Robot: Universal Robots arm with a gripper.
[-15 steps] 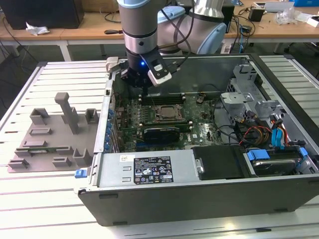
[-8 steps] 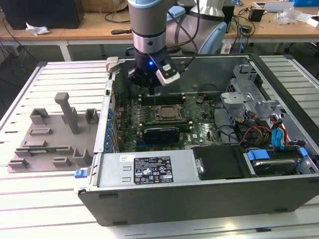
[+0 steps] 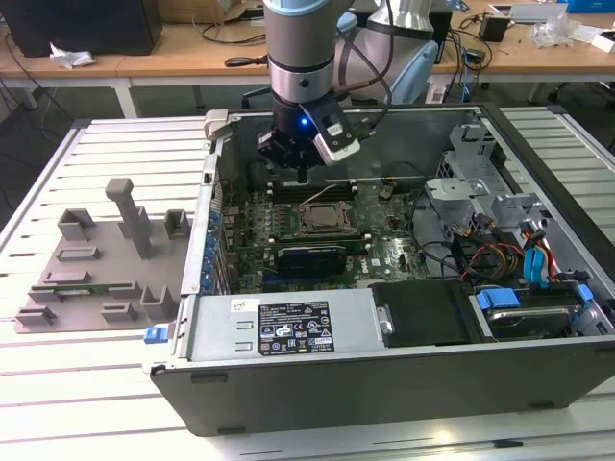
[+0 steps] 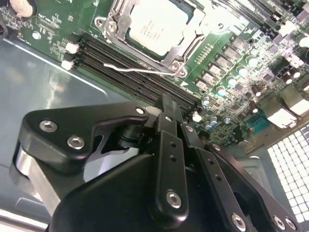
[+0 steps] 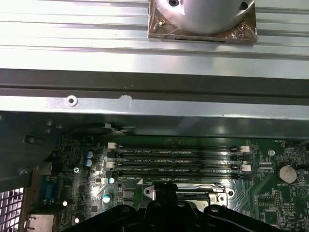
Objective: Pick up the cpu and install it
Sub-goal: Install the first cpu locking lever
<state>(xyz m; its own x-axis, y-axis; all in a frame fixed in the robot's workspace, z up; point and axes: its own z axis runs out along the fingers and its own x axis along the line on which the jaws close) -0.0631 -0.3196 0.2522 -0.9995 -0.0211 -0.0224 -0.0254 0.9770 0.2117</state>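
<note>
cpu (image 4: pixel 153 25): lies in its socket (image 4: pixel 115 21); prob. light, stiff, breaks easy.
grab spot: thin side edges.
gripper (image 4: pixel 169 104): over mem slots (image 4: pixel 130 72), tips together, holds nothing.

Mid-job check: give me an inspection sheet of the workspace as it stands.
Surface: slatted table bearing an open computer case.
Job's things: cpu lies in the motherboard socket, metal top up.
Clutter: grey fixture tray on the table, to the exterior view's left of the case.
Gripper: gripper is shut and empty, over the memory slots beside the cpu.
Cables: coloured wires inside the case, at the exterior view's right.
Surroundings: wooden desk behind the table, with loose cables on it.
</note>
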